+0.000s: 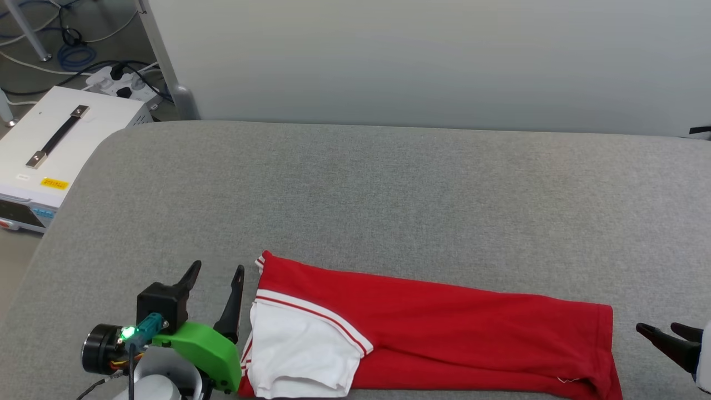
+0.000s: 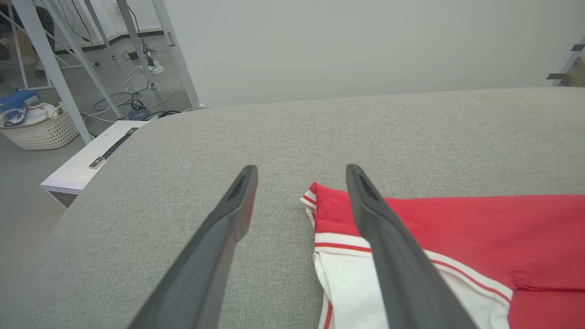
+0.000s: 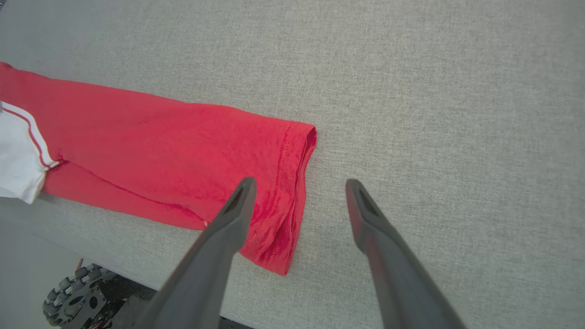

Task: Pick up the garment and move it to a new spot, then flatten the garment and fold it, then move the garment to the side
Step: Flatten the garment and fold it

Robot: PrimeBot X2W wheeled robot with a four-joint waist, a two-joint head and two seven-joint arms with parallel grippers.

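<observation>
- the red jersey t-shirt [image 1: 444, 322] is lying on the grey padded table [image 1: 389, 194] as a long narrow strip, close to the near edge & running left-right; white sleeve [image 1: 294, 344] is showing on top at the left end, hem [image 1: 602, 344] at the right end; no lettering is facing up
- left gripper [image 1: 217, 270] is standing wide open, holding nothing, just beside the striped-trim end; in the left wrist view one finger [image 2: 386, 237] is crossing in front of the sleeve trim; can't tell if it's touching cloth
- right gripper [image 1: 657, 329] is gaping wide too & empty, just off the hem end; in the right wrist view one finger [image 3: 228, 228] is hanging over the hem corner, the other over bare table
- judging by this: lengthwise fold is looking done, so the job is sitting mid-fold, w/ the move aside not yet done
- next move is prob calling for a pinch on one end, all layers together, then carrying it over to the other end to halve the strip; edges are needing to line up; loose jersey layers are likely sliding apart if only the top one is caught; being so near the edge, a drag toward the robot is risking a slip-off
</observation>
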